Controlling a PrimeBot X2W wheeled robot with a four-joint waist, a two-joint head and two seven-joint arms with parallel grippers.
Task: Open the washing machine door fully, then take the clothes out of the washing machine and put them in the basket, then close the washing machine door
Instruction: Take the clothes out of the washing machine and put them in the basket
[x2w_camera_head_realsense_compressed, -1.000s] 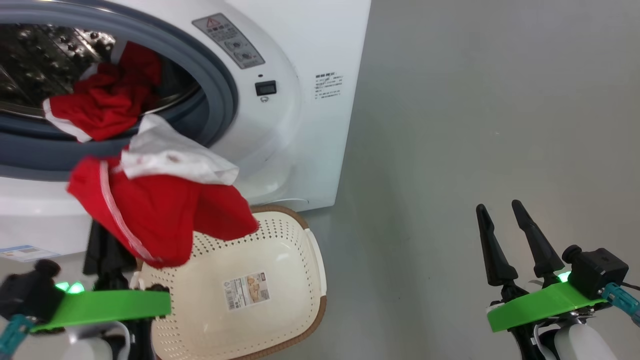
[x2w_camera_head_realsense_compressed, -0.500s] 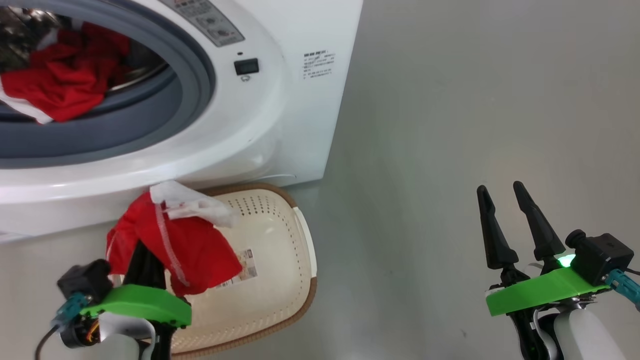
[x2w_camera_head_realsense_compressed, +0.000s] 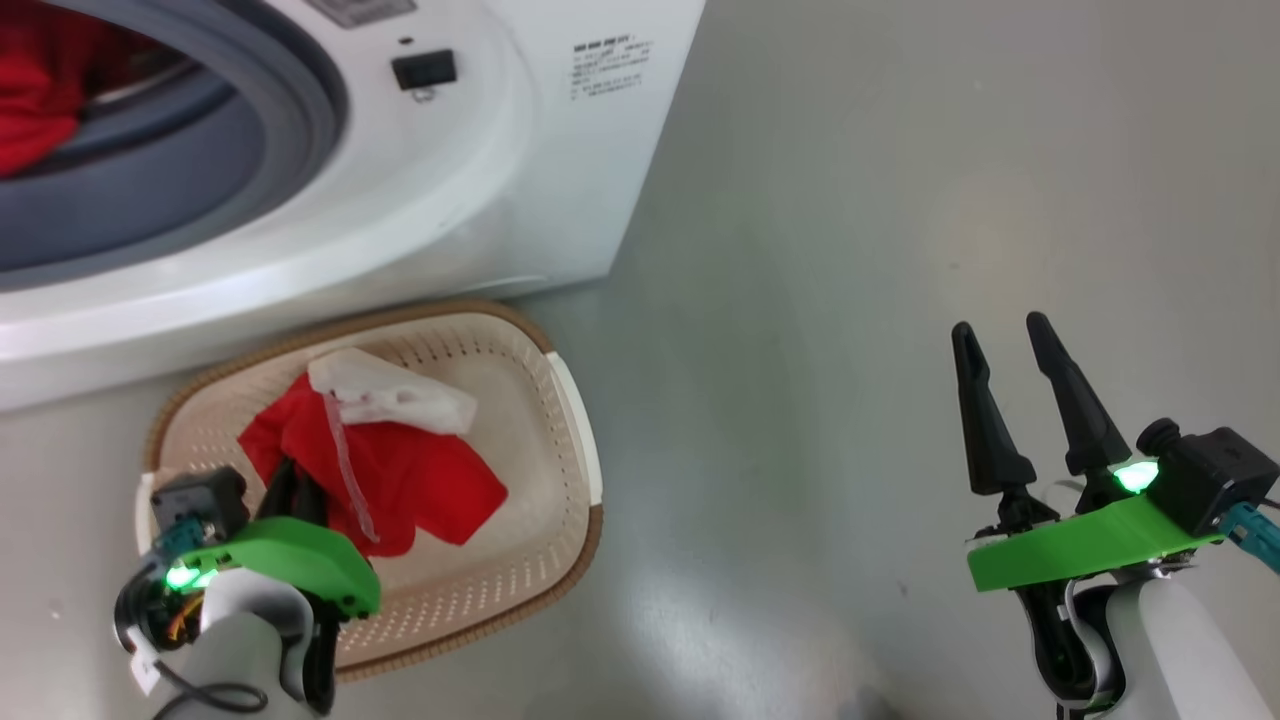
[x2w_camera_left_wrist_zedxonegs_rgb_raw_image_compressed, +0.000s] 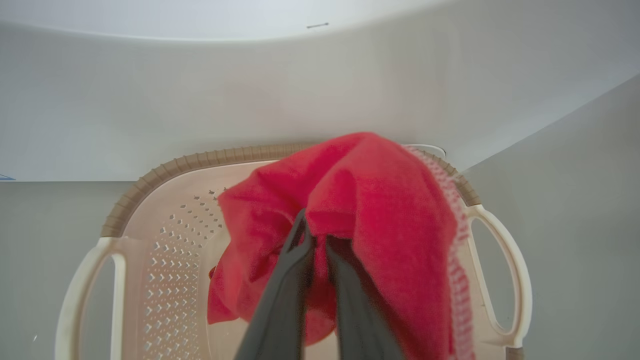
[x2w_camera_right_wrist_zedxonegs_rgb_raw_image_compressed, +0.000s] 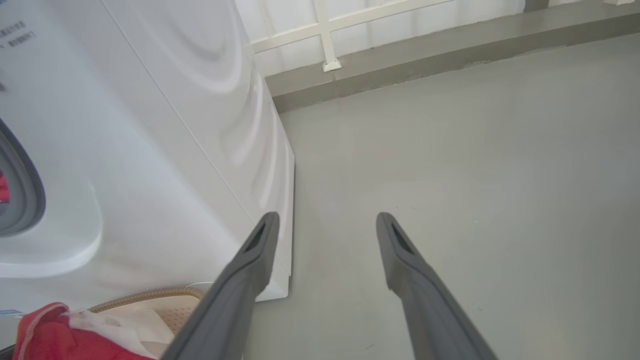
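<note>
The white washing machine (x2w_camera_head_realsense_compressed: 480, 160) fills the upper left, its grey ring around the open drum. Red clothes (x2w_camera_head_realsense_compressed: 30, 100) lie inside the drum at the far left edge. The washing machine door is out of view. On the floor in front stands the cream basket (x2w_camera_head_realsense_compressed: 565, 420). A red garment (x2w_camera_head_realsense_compressed: 420, 485) with a white part lies in it. My left gripper (x2w_camera_head_realsense_compressed: 295, 490) reaches into the basket, and in the left wrist view it (x2w_camera_left_wrist_zedxonegs_rgb_raw_image_compressed: 314, 240) is shut on the red garment (x2w_camera_left_wrist_zedxonegs_rgb_raw_image_compressed: 380, 200). My right gripper (x2w_camera_head_realsense_compressed: 1000, 335) stands open over bare floor at the right, holding nothing.
Grey floor (x2w_camera_head_realsense_compressed: 850, 250) stretches right of the machine and basket. In the right wrist view the machine's side (x2w_camera_right_wrist_zedxonegs_rgb_raw_image_compressed: 200, 100) runs back to a low ledge and a white wall (x2w_camera_right_wrist_zedxonegs_rgb_raw_image_compressed: 400, 35). The basket's brown rim (x2w_camera_right_wrist_zedxonegs_rgb_raw_image_compressed: 145, 295) and the red garment (x2w_camera_right_wrist_zedxonegs_rgb_raw_image_compressed: 45, 335) show at the lower left.
The head camera has tilted downward. My left gripper has carried the red garment down from in front of the drum into the basket. The right gripper has stayed open.
</note>
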